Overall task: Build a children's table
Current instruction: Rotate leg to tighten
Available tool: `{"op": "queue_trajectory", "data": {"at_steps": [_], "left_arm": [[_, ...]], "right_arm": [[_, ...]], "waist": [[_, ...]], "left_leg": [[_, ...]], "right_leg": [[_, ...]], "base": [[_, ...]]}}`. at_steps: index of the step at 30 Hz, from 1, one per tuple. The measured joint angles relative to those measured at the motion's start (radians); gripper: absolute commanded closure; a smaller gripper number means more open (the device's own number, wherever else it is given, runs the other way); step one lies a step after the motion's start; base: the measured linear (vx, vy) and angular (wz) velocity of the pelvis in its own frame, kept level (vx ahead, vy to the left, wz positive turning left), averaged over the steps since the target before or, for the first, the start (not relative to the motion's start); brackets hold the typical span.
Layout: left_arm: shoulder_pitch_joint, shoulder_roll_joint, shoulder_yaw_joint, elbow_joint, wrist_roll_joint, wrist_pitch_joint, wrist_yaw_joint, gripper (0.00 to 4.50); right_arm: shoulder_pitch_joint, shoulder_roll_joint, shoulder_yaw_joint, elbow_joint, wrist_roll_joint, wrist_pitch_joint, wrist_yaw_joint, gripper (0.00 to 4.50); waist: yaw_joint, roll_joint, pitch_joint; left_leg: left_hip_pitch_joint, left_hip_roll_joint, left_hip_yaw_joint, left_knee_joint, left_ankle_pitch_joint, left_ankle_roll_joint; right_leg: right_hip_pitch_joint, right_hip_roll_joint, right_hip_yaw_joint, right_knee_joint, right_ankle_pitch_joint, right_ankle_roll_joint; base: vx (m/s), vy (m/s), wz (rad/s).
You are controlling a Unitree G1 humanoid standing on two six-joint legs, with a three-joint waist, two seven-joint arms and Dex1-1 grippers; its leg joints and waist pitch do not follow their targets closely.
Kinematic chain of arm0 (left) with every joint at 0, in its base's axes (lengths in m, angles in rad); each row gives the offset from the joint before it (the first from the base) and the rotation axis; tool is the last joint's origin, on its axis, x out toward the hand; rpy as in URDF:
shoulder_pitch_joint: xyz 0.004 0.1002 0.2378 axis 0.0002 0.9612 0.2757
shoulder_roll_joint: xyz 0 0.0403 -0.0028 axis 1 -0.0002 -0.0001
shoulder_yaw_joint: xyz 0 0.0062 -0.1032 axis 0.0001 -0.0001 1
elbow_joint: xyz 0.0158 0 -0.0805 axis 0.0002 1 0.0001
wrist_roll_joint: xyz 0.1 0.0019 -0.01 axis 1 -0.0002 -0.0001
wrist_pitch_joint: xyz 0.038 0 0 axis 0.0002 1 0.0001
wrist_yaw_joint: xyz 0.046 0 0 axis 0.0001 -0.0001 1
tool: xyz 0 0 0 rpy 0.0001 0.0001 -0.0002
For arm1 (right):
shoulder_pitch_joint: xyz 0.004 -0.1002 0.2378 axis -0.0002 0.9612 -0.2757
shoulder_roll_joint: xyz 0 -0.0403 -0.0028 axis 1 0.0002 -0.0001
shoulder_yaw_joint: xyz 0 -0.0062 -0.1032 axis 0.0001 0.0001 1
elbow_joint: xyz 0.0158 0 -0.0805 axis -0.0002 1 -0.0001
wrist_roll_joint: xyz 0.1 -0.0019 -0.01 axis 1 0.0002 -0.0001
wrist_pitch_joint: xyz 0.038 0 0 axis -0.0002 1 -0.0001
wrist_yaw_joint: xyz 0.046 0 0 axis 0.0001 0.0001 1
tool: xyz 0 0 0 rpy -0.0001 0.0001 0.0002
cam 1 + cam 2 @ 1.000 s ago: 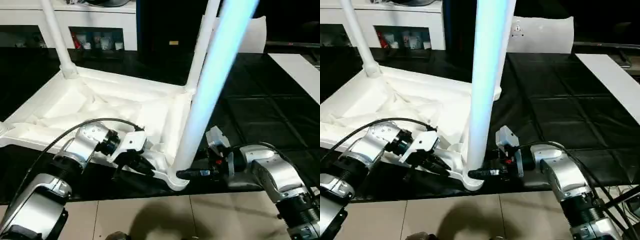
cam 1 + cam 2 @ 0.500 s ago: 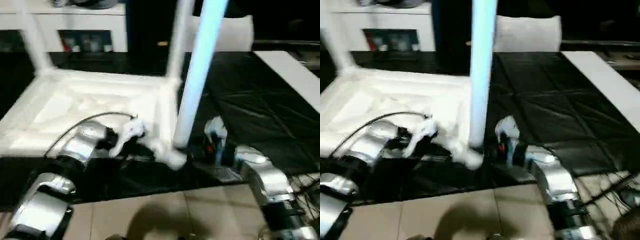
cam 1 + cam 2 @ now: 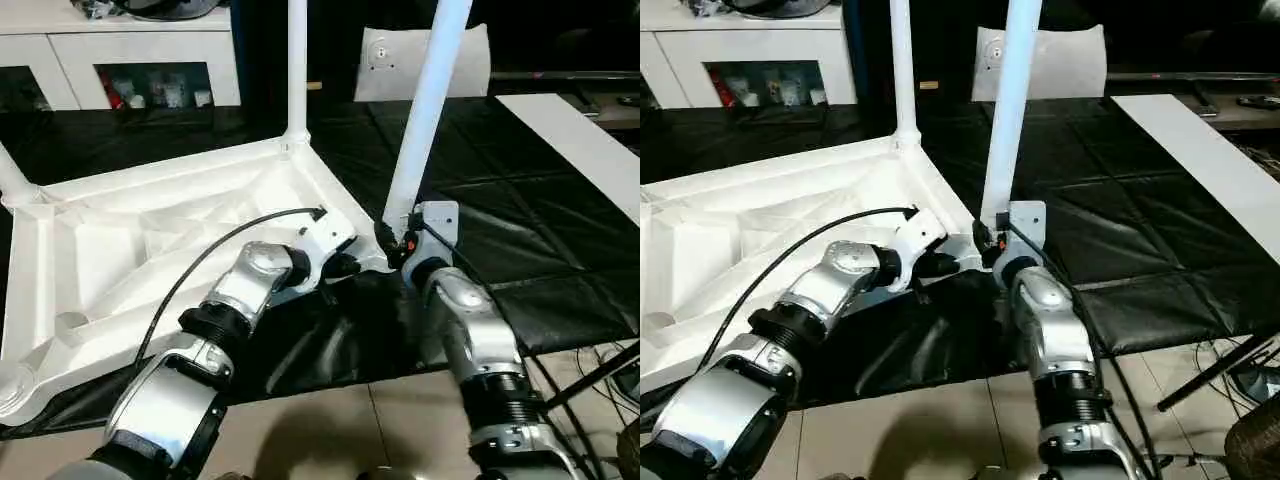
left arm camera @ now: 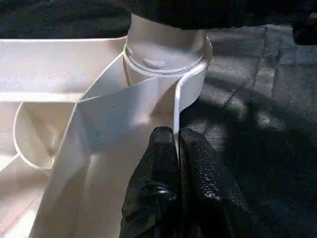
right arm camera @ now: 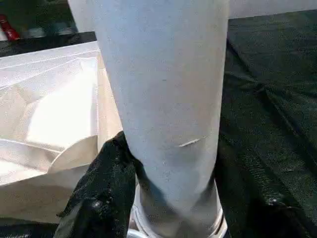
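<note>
upside-down all-white plastic children's table [image 3: 130, 235] on black quilted mat [image 3: 520, 200], ribbed underside up, left gripper [image 4: 176, 148] pinched together on thin rim wall beside corner socket, right gripper [image 5: 163, 198] clamped around base of white tapered tubular leg [image 3: 425, 110] upright in that socket

Head eyes look down; wrist cameras close on table leg [image 5: 163, 99].
</note>
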Motion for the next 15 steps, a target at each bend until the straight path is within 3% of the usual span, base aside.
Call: {"op": "queue_trajectory", "data": {"at_steps": [7,15], "left_arm": [[0.014,0.026,-0.015,-0.013,0.009,-0.05,-0.057,4.5],[0.041,0.139,-0.016,-0.039,-0.007,-0.138,-0.246,4.5]], "right_arm": [[0.054,-0.026,0.004,-0.032,0.018,-0.049,0.112,1.35],[0.111,-0.166,0.077,-0.09,0.101,-0.056,0.427,0.56]], "waist": [[0.006,0.0,0.0],[0.013,0.0,0.001]], "left_leg": [[0.0,0.0,-0.001,-0.004,0.0,0.0],[0.0,0.002,-0.002,-0.006,0.0,0.0]], "right_leg": [[0.0,0.0,-0.001,-0.001,-0.001,0.001],[-0.002,0.002,-0.003,0.0,-0.001,0.001]], "base": [[0.0,0.0,0.0],[0.0,0.0,0.0]]}}
